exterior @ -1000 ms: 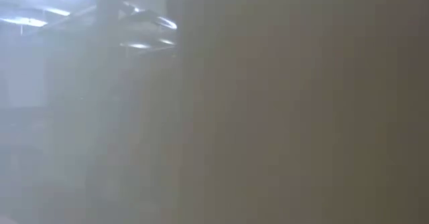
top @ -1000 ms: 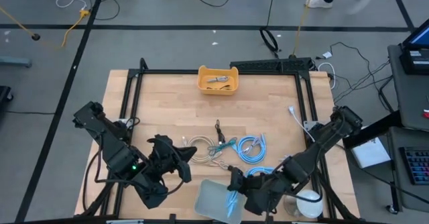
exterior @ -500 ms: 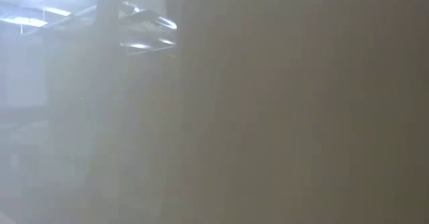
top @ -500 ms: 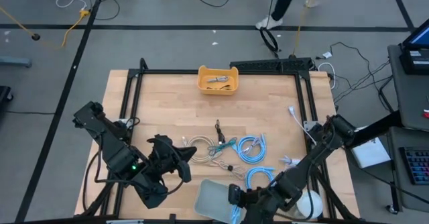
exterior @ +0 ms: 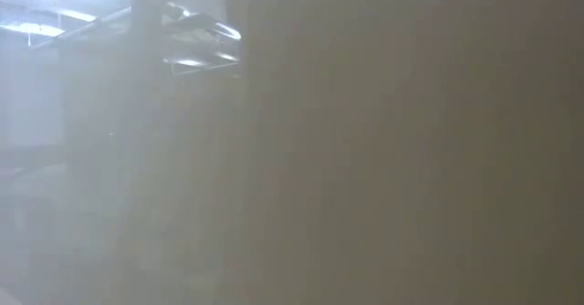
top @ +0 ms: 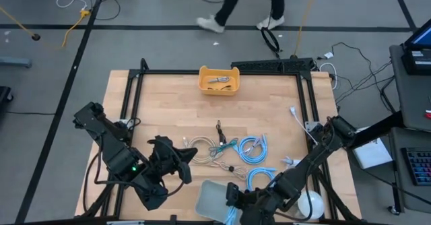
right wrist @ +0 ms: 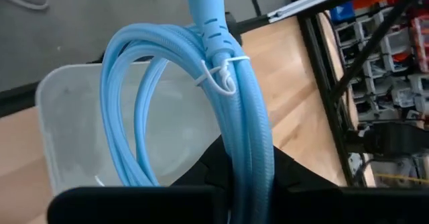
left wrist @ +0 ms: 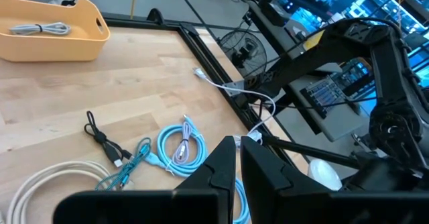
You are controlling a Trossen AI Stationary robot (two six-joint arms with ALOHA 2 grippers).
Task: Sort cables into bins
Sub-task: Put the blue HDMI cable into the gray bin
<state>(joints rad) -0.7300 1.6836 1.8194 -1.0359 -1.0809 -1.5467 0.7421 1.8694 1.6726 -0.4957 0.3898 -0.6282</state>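
Presently, a coiled light-blue cable (right wrist: 231, 117) is held clamped in the right gripper (top: 232, 201) at the near edge of the surface (top: 168, 110), directly over the pale grey translucent bin (top: 212, 199); in the right wrist view the coil, bound with a white tie, hangs above the bin's bare floor. The left gripper (top: 182, 159) is held with its fingers (left wrist: 221, 170) together, nothing between them, at the near left of the surface, just left of the cable pile. Near the middle of the surface are seen a beige coiled cable (top: 200, 146), a thin teal cable (top: 225, 146), a short black cable (top: 219, 129) and two more light-blue coils (top: 254, 147), one of them nearer, just beside the right arm. The orange-yellow bin (top: 219, 80) is placed at the far edge and contains a thin grey cable (top: 219, 81). A round white dome (top: 311, 203) is seen at the near right corner. Nothing can be made out in the low view.
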